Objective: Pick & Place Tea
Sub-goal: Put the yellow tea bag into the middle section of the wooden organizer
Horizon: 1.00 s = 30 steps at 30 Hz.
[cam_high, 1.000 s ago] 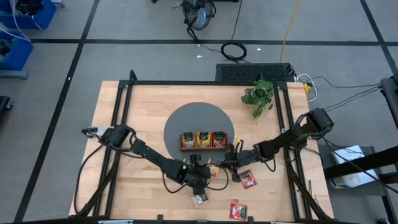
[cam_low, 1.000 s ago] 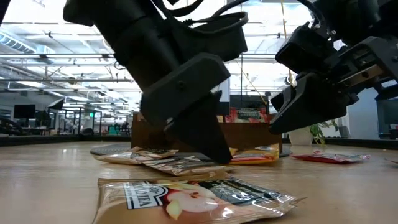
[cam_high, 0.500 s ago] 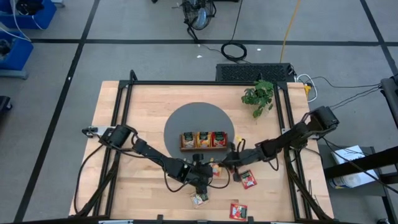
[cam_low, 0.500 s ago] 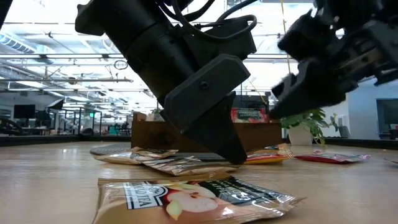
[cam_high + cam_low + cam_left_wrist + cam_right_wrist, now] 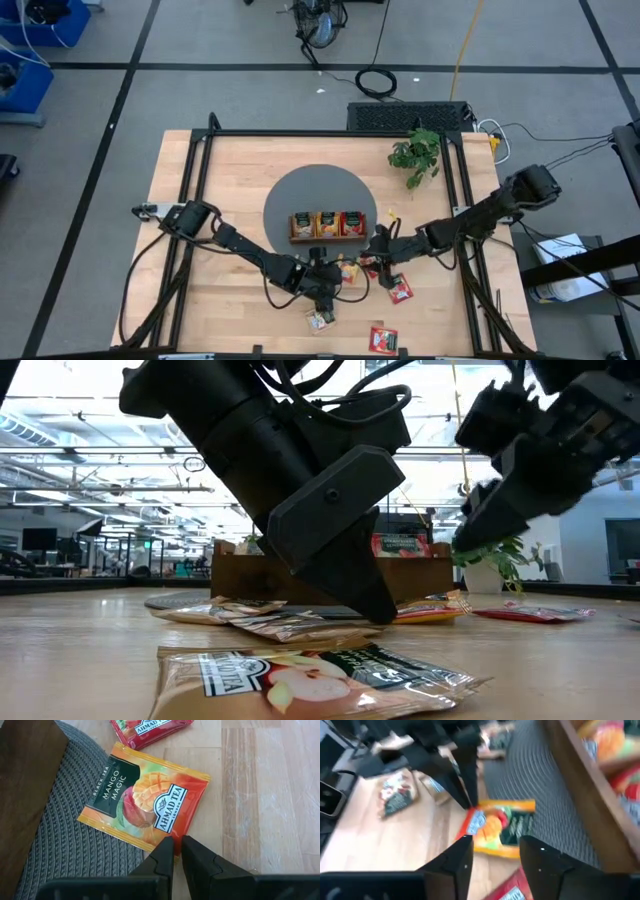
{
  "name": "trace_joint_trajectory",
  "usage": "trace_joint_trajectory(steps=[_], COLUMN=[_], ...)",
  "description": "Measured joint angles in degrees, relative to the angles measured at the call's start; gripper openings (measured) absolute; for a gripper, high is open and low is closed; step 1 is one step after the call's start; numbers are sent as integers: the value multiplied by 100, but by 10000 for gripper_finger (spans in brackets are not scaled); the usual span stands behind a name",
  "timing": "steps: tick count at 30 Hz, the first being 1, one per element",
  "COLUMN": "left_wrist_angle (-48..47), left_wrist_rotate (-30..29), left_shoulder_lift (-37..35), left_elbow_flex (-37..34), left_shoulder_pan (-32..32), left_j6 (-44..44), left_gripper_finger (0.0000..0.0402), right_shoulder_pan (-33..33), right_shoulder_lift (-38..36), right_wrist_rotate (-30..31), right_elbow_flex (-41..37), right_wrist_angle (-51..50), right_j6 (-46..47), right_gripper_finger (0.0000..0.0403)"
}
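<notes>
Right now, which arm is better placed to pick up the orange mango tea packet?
Probably the left. The left gripper is nearly closed, with its tips at the edge of the orange mango packet. The right gripper is open, and the packet lies farther ahead of it.

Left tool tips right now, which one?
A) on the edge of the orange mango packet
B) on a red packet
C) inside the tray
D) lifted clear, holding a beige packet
A: in the left wrist view the left tool, tips nearly together, sits at the edge of the mango packet, which lies half on the grey mat.
</notes>
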Motion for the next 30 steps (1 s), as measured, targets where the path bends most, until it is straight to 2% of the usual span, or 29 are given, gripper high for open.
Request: trace_joint_trajectory(steps=[3, 7, 15, 22, 30], left_wrist_angle=[15, 17, 33, 149, 338], left_wrist_rotate=[2, 4, 4, 12, 16], left_shoulder_lift=[0, 0, 2, 11, 11], left_elbow_flex=[0, -2, -2, -7, -108], left_shoulder_pan=[-4, -4, -4, -4, -4], left_j6=[-28, -26, -26, -26, -28], left_gripper_finger=[42, 42, 42, 42, 42], right_shoulder_pan=[-20, -43, 20, 127, 34], right_shoulder_lift=[82, 154, 184, 633, 1117], right_wrist_rotate=[145, 457, 347, 466, 477], right_elbow_flex=[0, -38, -61, -63, -63], right_wrist_angle=[-167, -49, -22, -10, 1026], right_j6=[452, 1331, 1580, 1877, 1739], right_gripper_finger=[169, 171, 158, 158, 161])
